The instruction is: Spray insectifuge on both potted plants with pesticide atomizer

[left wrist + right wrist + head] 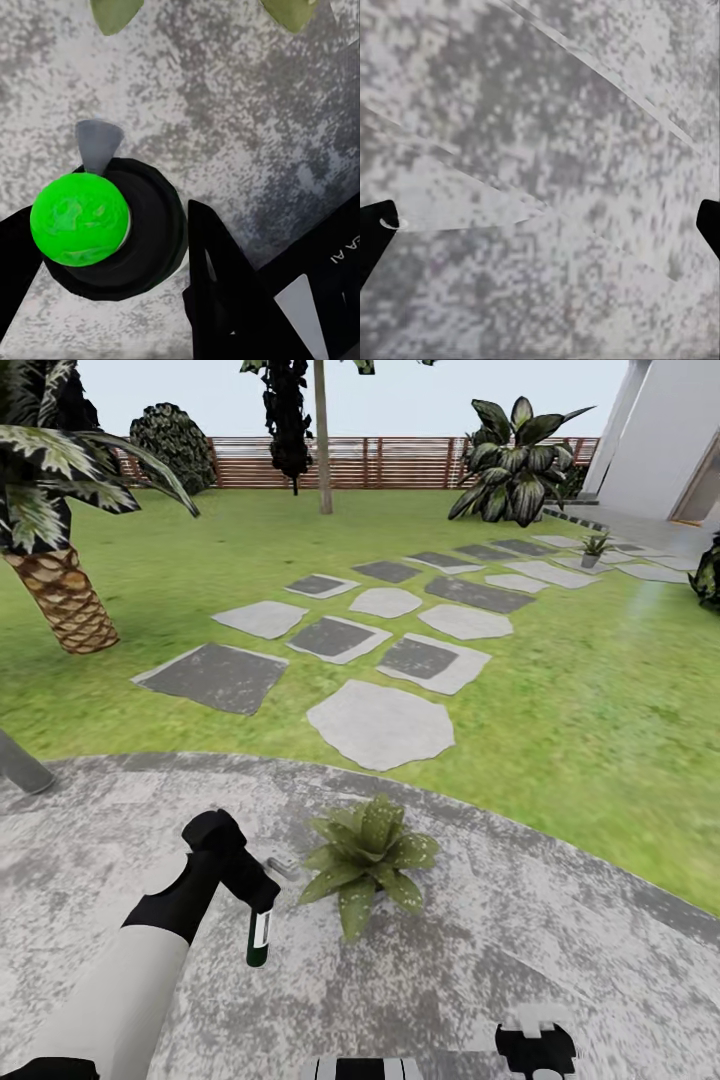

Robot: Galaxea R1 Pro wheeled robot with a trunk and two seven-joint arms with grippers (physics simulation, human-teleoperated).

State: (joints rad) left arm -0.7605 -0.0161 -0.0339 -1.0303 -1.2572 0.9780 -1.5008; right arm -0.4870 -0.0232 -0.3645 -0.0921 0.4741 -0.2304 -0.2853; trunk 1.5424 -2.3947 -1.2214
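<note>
Head view: the left gripper [255, 895] is clenched on the pesticide atomizer [259, 938], holding it just beside the near potted plant [367, 853] on the paved patio [520, 920], presumably to bring the spray within reach of the leaves. The bottle's long axis runs near vertical, hanging down from the gripper. The second potted plant [594, 548] stands well apart from the first, far along the stepping stones [380, 722]. The right gripper [537, 1048] hangs low over the patio, idle.

Left wrist view: the atomizer [112, 225] is seen end-on, a green-lit cap facing the camera, dark fingers [225, 292] flanking it; leaf tips [116, 13] lie beyond.

Right wrist view: dark fingertips [373, 232] stand wide apart over bare patio [547, 150], released.
</note>
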